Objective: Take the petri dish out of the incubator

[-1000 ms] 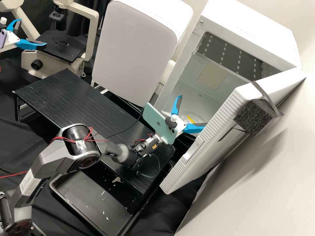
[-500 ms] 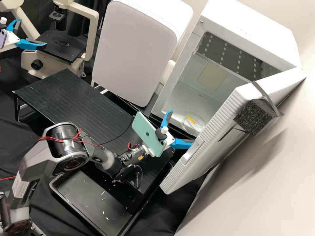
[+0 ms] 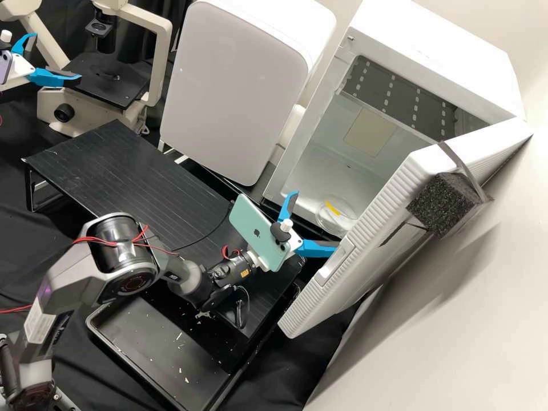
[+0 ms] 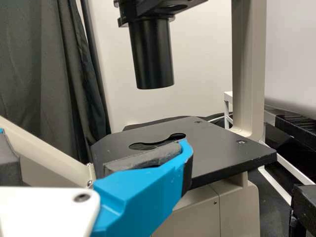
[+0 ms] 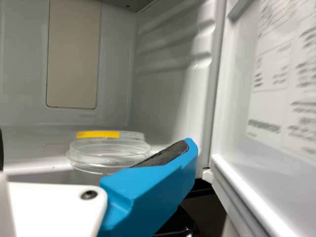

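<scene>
In the high view, my right gripper (image 3: 313,224) stands open just outside the incubator (image 3: 308,128), beside its swung-back door (image 3: 348,254). The clear petri dish (image 3: 344,219), marked with a yellow strip, rests on the incubator floor near the front edge, apart from the fingers. From the right wrist, the open gripper (image 5: 94,147) faces the petri dish (image 5: 108,154); one blue finger overlaps part of the dish's lower side. My left gripper (image 3: 57,56) is open by the microscope in the high view; the left wrist view shows this gripper (image 4: 93,138) before the microscope stage.
The microscope stage (image 3: 105,80) is at the back left. A black raised platform (image 3: 131,171) extends under the right arm, with a black tray (image 3: 160,342) in front. A white rounded unit (image 3: 234,91) stands beside the incubator. Black foam (image 3: 442,205) is strapped to the door.
My right gripper has drawn back from the incubator opening, leftward and down in the high view, uncovering the dish. It has barely shifted over the last half second. The left gripper has stayed still.
</scene>
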Available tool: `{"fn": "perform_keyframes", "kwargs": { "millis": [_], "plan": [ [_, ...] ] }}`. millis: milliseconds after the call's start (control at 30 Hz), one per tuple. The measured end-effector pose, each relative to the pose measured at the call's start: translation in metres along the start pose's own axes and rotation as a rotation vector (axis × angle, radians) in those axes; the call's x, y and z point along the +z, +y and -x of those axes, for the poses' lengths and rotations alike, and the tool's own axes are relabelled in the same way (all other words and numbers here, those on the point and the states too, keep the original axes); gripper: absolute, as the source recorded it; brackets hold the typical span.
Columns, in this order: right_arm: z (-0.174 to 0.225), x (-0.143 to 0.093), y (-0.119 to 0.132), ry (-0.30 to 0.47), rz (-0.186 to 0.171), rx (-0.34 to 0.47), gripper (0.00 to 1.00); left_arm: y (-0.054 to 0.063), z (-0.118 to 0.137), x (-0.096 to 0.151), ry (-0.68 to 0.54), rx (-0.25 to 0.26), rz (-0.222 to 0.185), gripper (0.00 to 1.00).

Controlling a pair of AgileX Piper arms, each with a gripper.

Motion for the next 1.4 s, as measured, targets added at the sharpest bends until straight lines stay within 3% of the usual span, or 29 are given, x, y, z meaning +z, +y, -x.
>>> {"fn": "perform_keyframes", "kwargs": {
  "millis": [900,1400],
  "plan": [
    [-0.045,0.001,-0.016,0.054,-0.011,0.029,1.0,0.0,0.0,0.0,0.0,0.0,0.0,1.0],
    [-0.07,0.004,-0.027,0.035,-0.012,-0.004,1.0,0.0,0.0,0.0,0.0,0.0,0.0,1.0]
  ]
}}
